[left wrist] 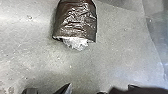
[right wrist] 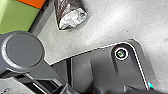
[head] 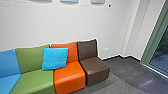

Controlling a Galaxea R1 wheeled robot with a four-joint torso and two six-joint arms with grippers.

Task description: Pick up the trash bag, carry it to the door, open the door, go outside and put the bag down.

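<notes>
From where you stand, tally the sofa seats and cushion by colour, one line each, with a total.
Blue: 2 (blue seat, blue cushion)
Green: 1 (green seat)
Orange: 1 (orange seat)
Brown: 1 (brown seat)
Total: 5

We see a dark, shiny, wrinkled trash bag (left wrist: 76,21) with crumpled white material (left wrist: 77,43) at one end; it lies on the grey floor (left wrist: 120,47).

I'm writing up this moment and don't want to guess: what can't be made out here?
- Dark bag, left and right wrist views: one end cut off by the edge.
- Blue seat, head view: cut off by the left edge.
- Wall panels, head view: tops cut off.
- Beyond the glass, head view: too dark.
</notes>
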